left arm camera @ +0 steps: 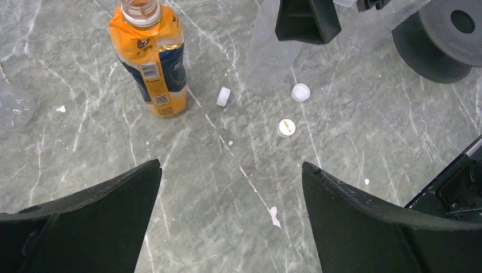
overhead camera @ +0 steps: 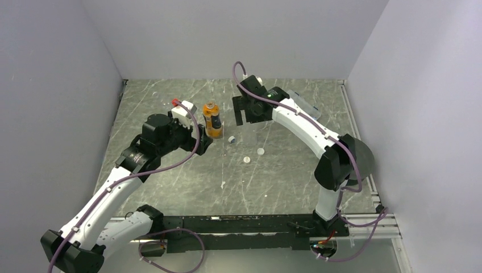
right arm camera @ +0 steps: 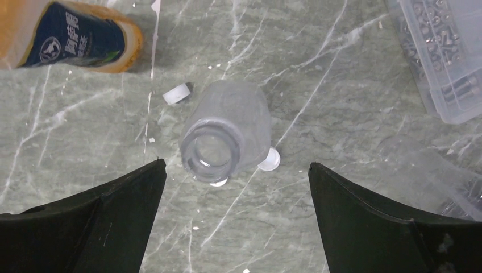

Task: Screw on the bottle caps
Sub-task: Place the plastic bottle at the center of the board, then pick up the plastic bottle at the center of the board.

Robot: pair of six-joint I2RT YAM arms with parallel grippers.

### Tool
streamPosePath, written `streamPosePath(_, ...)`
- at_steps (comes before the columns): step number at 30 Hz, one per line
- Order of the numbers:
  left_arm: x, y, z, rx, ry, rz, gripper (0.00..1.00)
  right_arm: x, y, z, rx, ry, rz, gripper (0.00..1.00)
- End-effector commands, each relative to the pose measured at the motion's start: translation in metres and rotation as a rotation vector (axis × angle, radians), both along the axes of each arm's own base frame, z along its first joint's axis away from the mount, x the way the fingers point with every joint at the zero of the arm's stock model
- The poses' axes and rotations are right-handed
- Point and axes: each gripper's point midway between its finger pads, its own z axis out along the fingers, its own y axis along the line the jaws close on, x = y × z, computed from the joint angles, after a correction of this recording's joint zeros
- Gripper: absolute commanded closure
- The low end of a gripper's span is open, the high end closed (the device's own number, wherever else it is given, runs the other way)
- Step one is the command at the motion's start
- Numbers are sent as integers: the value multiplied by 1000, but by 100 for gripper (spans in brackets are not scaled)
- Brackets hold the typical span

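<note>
No cap is seated on any bottle yet, so the task is judged to be at its opening step: choosing a bottle and a cap.

The orange bottle [left arm camera: 150, 62] is seen upright on the tabletop [left arm camera: 352, 170] with its neck bare. The left claw [left arm camera: 230, 168] is held wide open and empty near it, its fingers apart from the bottle. Three white caps are scattered loose just beyond the orange bottle. One cap on its side [left arm camera: 224, 96] lies closest to the bottle, and two flat caps [left arm camera: 286, 127] lie further off.

The clear bottle [right arm camera: 224, 136] appears to stand upright with its mouth open, though its walls are so transparent that its outline is hard to make out. The right claw [right arm camera: 236, 166] is poised above it, spread wide with nothing gripped and no finger touching the bottle. A clear box [right arm camera: 443, 62] of small parts and a black spool [left arm camera: 443, 34] are set off to the side and have no part in the work.

For the next move, it is judged that one bottle must be clasped and steadied by one claw. A cap must then be pinched by the other, brought squarely over the neck and turned. The caps are small and lie low on the tabletop, so a narrow, well-centred pinch is called for. The cap on its side may roll when touched.
</note>
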Motion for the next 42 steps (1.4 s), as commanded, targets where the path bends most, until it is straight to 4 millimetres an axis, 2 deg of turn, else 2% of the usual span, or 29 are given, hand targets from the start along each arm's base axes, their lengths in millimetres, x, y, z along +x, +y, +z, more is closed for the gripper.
streamPosePath(1,0,-2,6,-21,-14,-3,1,21,7,17,80,-61,9,0)
streamPosePath(10,3,-6,-3,-13,0,-23,1,25,18,-3,108,-12,29,2)
streamPosePath(13,3,-8,-6,-15,7,-28,1,26,19,-9,115,-6,27,6)
streamPosePath(17,4,-12,-10,-23,15,-44,1,28,17,-19,109,15,15,19)
streamPosePath(20,8,-20,-11,-37,10,-77,0,28,9,-21,111,25,-5,38)
streamPosePath(23,10,-34,-7,-64,5,-145,1,27,0,-9,132,12,-15,58)
streamPosePath(27,11,-55,0,-99,-14,-260,1,18,-7,16,151,-16,3,72)
streamPosePath(33,9,-78,17,-123,-108,-427,1,-18,-6,62,264,-25,88,77)
streamPosePath(38,12,-91,25,-85,-253,-475,1,-59,8,85,417,25,196,77)
streamPosePath(42,3,-107,23,-24,-328,-521,1,-82,20,100,500,43,257,76)
